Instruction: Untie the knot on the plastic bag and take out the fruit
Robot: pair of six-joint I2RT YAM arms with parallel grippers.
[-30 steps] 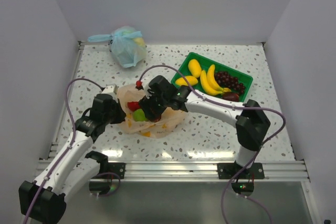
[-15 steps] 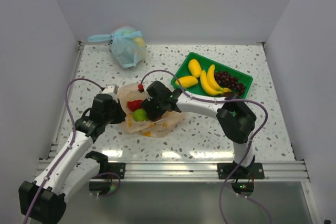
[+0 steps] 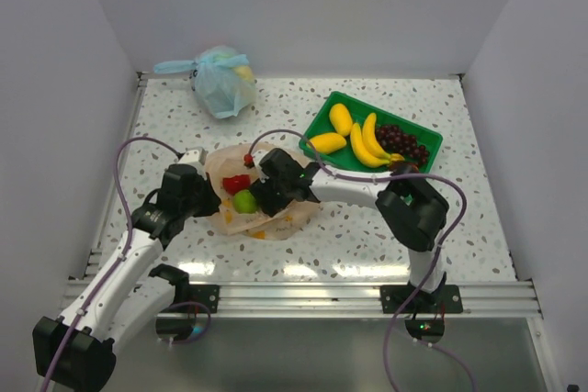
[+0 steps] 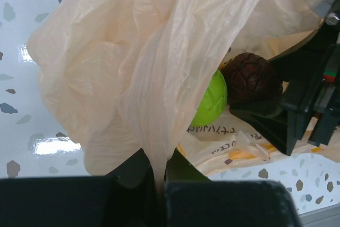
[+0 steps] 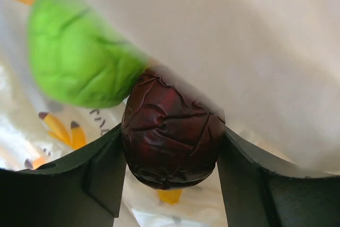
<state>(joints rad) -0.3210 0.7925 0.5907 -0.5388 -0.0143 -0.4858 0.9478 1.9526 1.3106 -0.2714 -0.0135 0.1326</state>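
**A:** Which step is the robot on?

**B:** Taking fruit out. The plastic bag (image 3: 262, 227) lies open on the bench (image 3: 478, 218), left of the green tray (image 3: 321, 119), and no tied knot shows. The left fingers (image 4: 178, 168) are clamped on a fold of its film, holding the mouth up.

**A:** And the right arm?

**B:** The right fingers (image 5: 103, 176) press both sides of a maroon fruit (image 5: 170, 136) inside the bag, beside the lime (image 5: 79, 62). It looks gripped.

**A:** What next?

**B:** Probably lift it clear without snagging the film, then carry it to the tray.

bright even light, close-ups slightly blurred
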